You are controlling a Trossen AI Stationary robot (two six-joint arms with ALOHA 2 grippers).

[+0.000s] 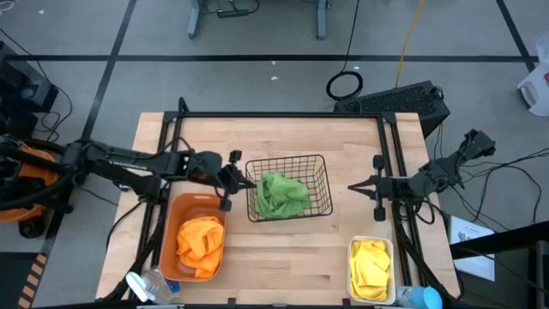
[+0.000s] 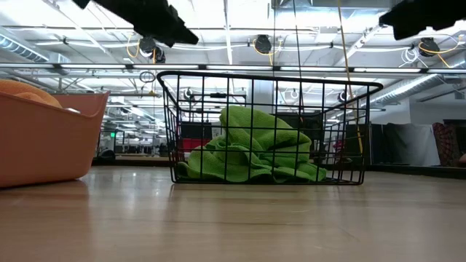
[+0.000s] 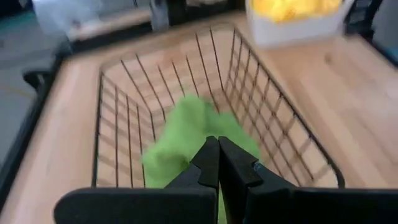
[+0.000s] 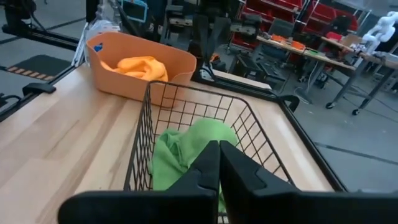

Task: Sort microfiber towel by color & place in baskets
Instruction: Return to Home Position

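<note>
The green towels (image 1: 281, 196) lie crumpled in the black wire basket (image 1: 322, 163) at the table's middle, and they also show in the low view (image 2: 255, 145). The orange towels (image 1: 200, 243) fill the orange bin (image 1: 176, 206) at the near left. The yellow towels (image 1: 371, 266) sit in the white bin (image 1: 351, 257) at the near right. My left gripper (image 1: 244, 180) hangs shut above the basket's left rim, pointing over the green towels (image 3: 180, 137). My right gripper (image 1: 352, 187) hangs shut, right of the basket and apart from it, facing the basket (image 4: 149, 93).
A plastic bottle (image 1: 146, 287) lies at the near left corner. A blue-capped bottle (image 1: 420, 299) stands by the white bin. Black frame rails (image 1: 390, 154) run along the table's left, right and far sides. Bare wood (image 1: 292, 253) lies between the two bins.
</note>
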